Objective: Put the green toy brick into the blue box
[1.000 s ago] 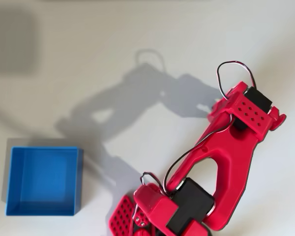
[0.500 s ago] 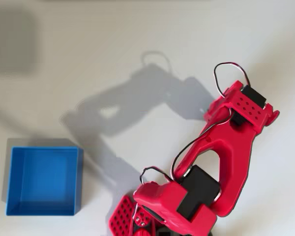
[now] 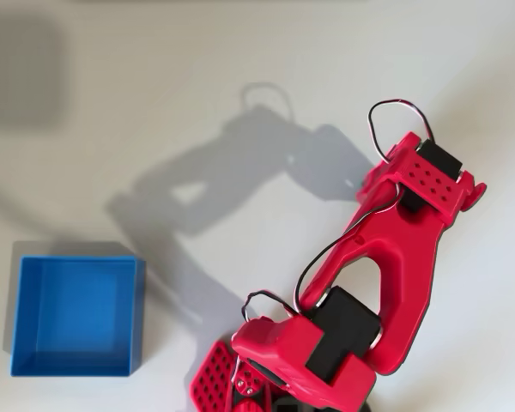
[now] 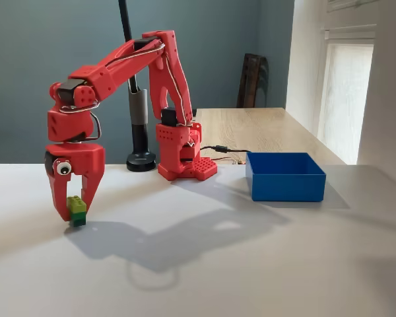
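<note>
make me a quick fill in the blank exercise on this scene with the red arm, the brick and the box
1. In the fixed view, the fingers of the red arm point ____ at the table.
2. The green toy brick sits between the ____.
3. The blue box has ____ inside it.
4. In the fixed view, the box stands to the ____ of the brick.

Missing words: down; fingers; nothing; right

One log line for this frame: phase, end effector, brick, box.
phase: grasping | end effector: down at table, fingers around green toy brick | brick: on table, not lifted | blue box: empty, away from the brick
</note>
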Motion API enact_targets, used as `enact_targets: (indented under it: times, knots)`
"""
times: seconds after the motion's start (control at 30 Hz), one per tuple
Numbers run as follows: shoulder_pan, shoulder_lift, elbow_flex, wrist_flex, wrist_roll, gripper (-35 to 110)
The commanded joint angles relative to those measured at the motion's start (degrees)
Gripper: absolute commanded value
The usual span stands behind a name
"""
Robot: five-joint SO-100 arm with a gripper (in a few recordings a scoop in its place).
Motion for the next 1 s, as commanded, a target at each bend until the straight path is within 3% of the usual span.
enact_targets:
  times: [0.0, 0.5, 0.97]
  knots:
    - [0.3, 3.1, -4.7, 0.0, -1.2, 0]
    - [-4.5, 8.8, -20.1, 6.2, -5.4, 0]
    - [-25.0, 24.1, -11.7, 6.3, -10.3, 0]
